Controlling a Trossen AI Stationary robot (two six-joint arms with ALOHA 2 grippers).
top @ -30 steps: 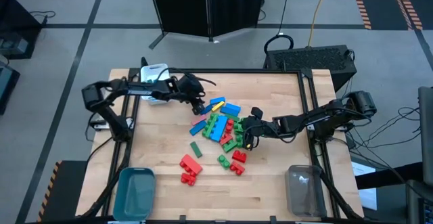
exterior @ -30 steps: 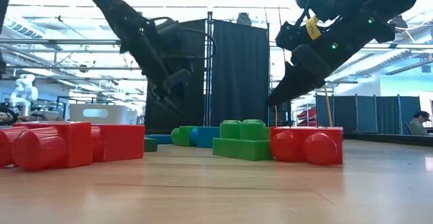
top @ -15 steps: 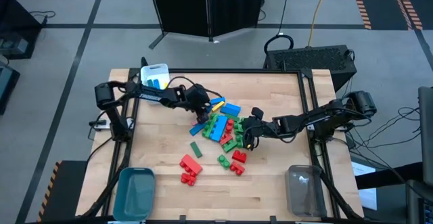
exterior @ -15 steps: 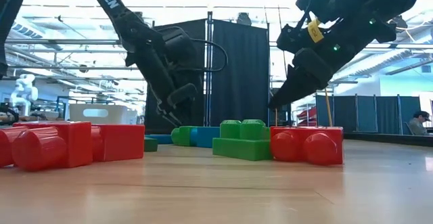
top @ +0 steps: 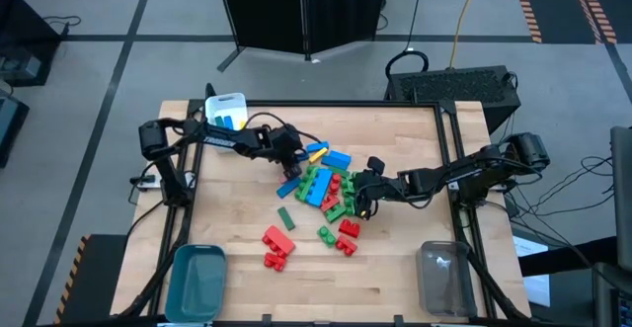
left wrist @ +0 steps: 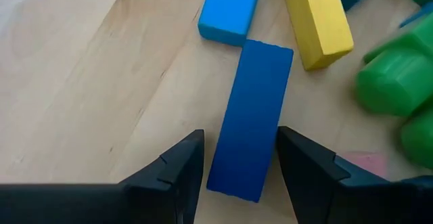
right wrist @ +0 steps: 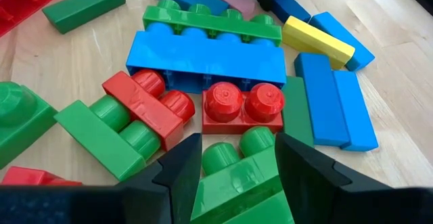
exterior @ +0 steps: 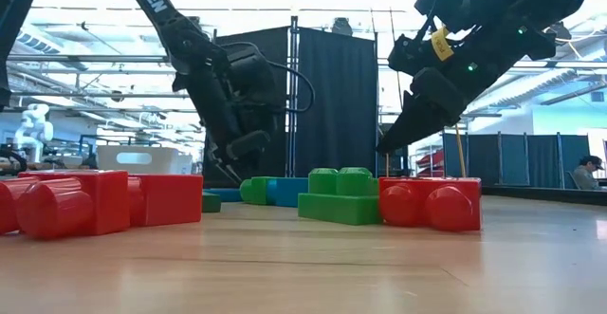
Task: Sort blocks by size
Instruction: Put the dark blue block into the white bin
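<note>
On the pale wooden surface a heap of plastic studded toy blocks in red, green, blue, yellow and pink lies near the middle, with a few red ones and a dark green bar scattered toward the near edge.

The left tool reaches into the far left edge of the heap. Its fingers stand apart on either side of a flat dark blue rectangular block lying on the wood. The fingertips flank the block's near end with a narrow gap on each side; whether they touch it cannot be told. Just beyond it lie a light blue flat block and a yellow bar.

The right tool hangs over the right side of the heap, fingers apart, with a green two-stud block between them. A grip on it cannot be confirmed.

A white bin holding something blue sits at the far left corner. A teal bin and a clear bin stand at the near corners.
</note>
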